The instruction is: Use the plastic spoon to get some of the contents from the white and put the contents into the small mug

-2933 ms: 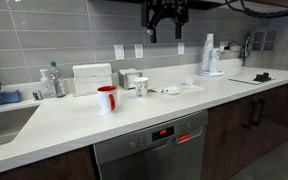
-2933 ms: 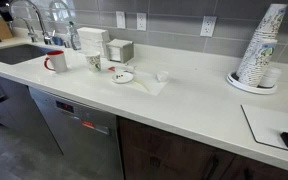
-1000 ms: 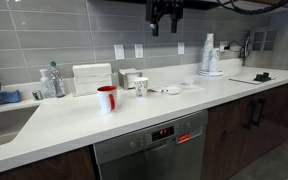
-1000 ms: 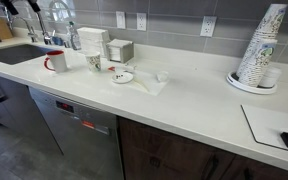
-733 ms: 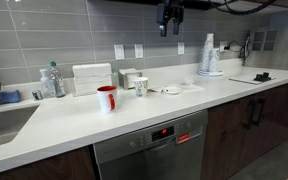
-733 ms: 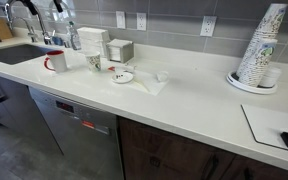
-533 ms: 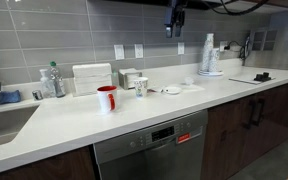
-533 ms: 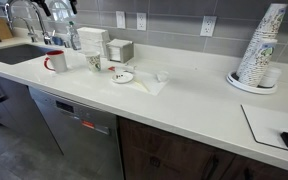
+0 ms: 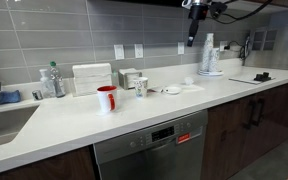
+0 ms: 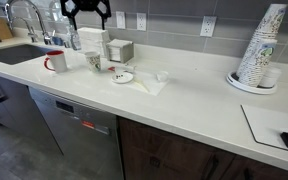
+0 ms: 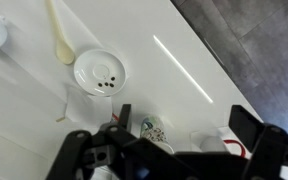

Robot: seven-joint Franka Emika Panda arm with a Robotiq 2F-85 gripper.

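Hand [image 10: 86, 17] high over white table [image 10: 189, 108], fingers spread wide, empty. Cream plastic spoon [image 11: 59, 38] just beside round white saucer [image 11: 101, 72]. Small patterned whitish mug [image 10: 94, 62] left of saucer.

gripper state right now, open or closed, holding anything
gripper: open, holding nothing. The plastic spoon lies on the counter, apart from it.

Bare counter [image 10: 194, 112] in front, small mug [image 10: 94, 62] between red mug [image 10: 56, 62] and white dish [image 10: 123, 77] (boxes [image 10: 120, 50] close behind)
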